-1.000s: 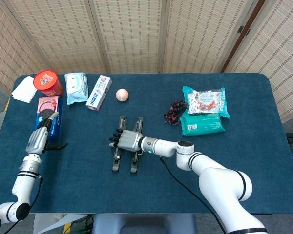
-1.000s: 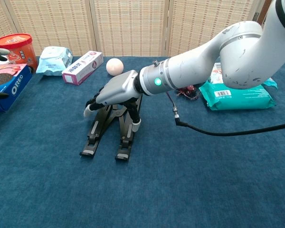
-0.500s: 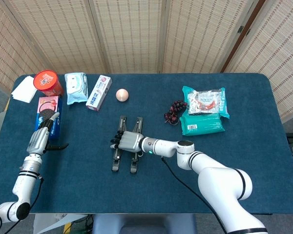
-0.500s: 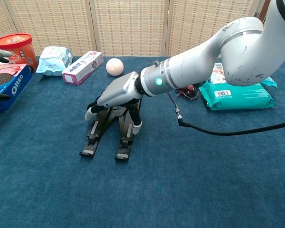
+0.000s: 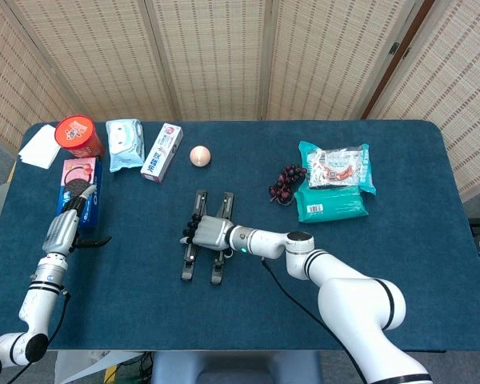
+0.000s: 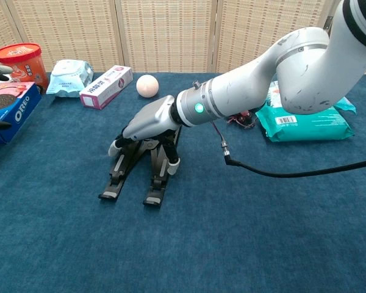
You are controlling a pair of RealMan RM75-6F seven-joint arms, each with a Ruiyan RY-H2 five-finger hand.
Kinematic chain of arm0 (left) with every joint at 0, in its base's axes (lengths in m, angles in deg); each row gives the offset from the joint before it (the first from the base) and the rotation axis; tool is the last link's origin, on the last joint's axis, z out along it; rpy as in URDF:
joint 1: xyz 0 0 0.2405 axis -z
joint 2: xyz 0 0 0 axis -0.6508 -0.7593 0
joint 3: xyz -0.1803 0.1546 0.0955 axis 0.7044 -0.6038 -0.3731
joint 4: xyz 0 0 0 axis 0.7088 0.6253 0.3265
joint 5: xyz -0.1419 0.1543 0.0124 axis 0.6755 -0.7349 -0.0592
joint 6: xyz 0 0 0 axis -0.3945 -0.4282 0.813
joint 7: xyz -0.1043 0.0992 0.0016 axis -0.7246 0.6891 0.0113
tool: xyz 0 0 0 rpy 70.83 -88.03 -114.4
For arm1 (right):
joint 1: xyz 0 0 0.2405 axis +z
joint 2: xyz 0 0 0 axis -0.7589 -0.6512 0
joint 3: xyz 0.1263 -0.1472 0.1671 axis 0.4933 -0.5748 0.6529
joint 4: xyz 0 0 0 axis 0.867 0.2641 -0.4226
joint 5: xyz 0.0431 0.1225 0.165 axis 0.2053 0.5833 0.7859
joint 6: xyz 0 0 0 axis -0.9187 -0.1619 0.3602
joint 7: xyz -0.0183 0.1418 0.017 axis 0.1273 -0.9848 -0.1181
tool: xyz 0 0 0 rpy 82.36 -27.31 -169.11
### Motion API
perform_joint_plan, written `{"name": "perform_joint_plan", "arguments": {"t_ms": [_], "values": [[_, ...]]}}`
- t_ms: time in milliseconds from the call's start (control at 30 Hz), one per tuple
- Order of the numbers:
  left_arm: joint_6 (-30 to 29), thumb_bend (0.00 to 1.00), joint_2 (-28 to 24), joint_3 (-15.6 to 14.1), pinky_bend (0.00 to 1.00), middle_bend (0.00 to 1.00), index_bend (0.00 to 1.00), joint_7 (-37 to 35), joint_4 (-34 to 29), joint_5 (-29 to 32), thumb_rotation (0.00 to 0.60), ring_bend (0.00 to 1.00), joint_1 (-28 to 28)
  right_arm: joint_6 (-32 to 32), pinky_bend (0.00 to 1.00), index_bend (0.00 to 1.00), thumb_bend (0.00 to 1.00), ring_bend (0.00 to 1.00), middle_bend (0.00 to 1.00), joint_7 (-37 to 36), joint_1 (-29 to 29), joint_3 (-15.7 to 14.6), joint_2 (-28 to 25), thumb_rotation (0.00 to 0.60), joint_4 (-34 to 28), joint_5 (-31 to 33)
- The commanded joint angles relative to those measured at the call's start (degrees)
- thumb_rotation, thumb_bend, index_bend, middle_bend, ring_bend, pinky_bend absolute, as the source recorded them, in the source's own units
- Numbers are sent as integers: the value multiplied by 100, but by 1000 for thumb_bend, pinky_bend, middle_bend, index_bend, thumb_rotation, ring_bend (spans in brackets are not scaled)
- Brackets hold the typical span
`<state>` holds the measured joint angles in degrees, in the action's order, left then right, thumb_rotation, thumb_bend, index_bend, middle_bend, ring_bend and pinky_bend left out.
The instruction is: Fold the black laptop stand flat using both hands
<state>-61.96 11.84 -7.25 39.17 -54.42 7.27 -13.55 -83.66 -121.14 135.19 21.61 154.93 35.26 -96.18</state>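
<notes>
A blue cloth-covered table (image 5: 144,320) is set before woven folding screens (image 5: 216,56). Near its middle the stand (image 5: 204,258) is placed, two black rails side by side, lying low but still spread apart, so it is not yet folded shut.

The step in hand is judged to be the pressing together of the stand's rails. The right hand (image 6: 145,124) is laid palm-down on top of the rails, fingers (image 6: 115,145) curled over the far side of them; whether they are truly gripped or only pressed cannot be told from either view. The left hand (image 5: 63,230) is kept well left of the stand, beside a blue biscuit box (image 5: 80,190), fingers spread wide apart with nothing seen in them.

For the next move, the rails would probably need to be squeezed together by the right hand. A hinge catch may have to be released first; none can be made out.

Behind the stand a ball (image 5: 200,155) is seen, and left of that a white carton (image 5: 162,151), a wipes pack (image 5: 125,145) and a red tub (image 5: 78,135). To the right of the stand lie dark beads (image 5: 286,183) and green packets (image 5: 333,190). A black cable (image 6: 280,171) is trailed from the right arm across the cloth just right of the stand. Nothing lies between the left hand and the stand.
</notes>
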Motion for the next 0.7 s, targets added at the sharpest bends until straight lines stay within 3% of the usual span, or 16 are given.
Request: {"name": "perform_joint_plan", "arguments": {"t_ms": [33,400,567,633,700], "values": [[7,119,-3,-1,51,74,0,-10,6,-1,600,54,-3,-82,0,0,76,0,250,-42,-24,29,36,600,71,33],[7,119,-18,-3,51,70,0,-47,10,-35,600,52,-17,-224,0,0,98,7,434,-132,-82,55,247,600,389,84],[-21,120,-23,-4,50,69,0,-57,-7,-70,600,52,-22,-298,0,0,119,77,527,-130,-109,55,335,600,520,79],[-20,120,-26,-8,50,69,0,-55,-4,-75,600,52,-24,-303,0,0,119,82,531,-133,-112,46,340,600,538,75],[-16,120,-30,-8,51,69,0,-59,0,-79,600,52,-24,-341,0,0,119,70,470,-139,-125,40,309,600,524,73]]}}
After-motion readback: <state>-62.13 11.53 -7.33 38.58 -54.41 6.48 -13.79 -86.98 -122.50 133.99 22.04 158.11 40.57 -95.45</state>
